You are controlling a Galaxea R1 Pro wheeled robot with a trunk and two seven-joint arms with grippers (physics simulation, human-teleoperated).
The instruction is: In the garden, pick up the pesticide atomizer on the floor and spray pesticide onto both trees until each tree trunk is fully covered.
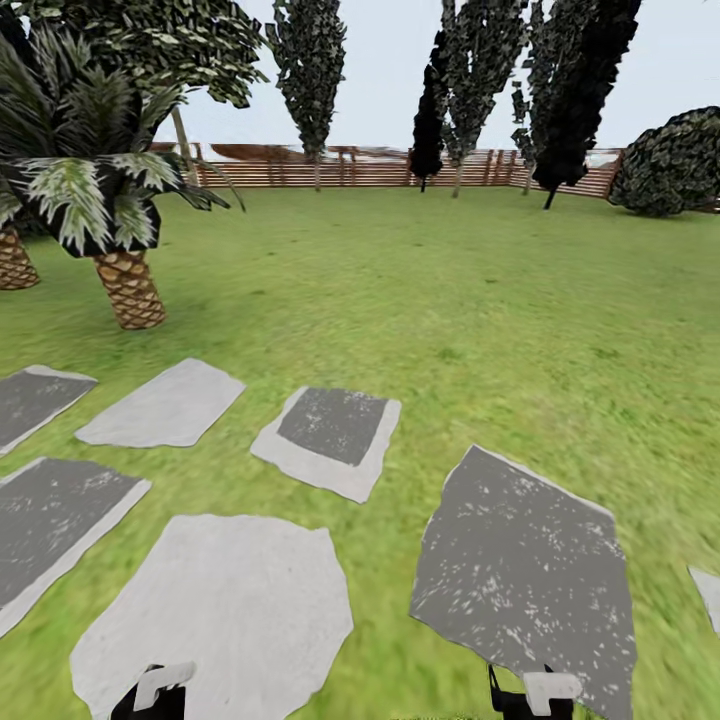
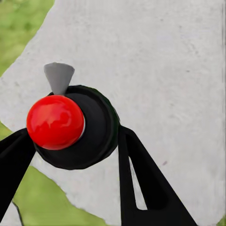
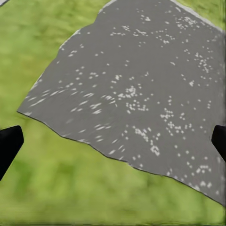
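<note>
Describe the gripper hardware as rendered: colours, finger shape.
Left gripper: matte black fingers, flat and tapering, one with a long slot cut through it. Right gripper: black fingers showing at the frame edges. In the head view both arms end in black bodies with white caps.

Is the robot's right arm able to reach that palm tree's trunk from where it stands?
Probably not. The right gripper hangs low over a dark paving slab, while the palm trunk stands well off across the lawn, on the left.

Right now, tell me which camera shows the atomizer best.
The left wrist view: the atomizer sits between the left gripper fingers, showing its red cap, black body and grey nozzle over a pale paving stone. The head view shows no recognisable part of the atomizer. The right wrist view looks at grass and a dark slab.
</note>
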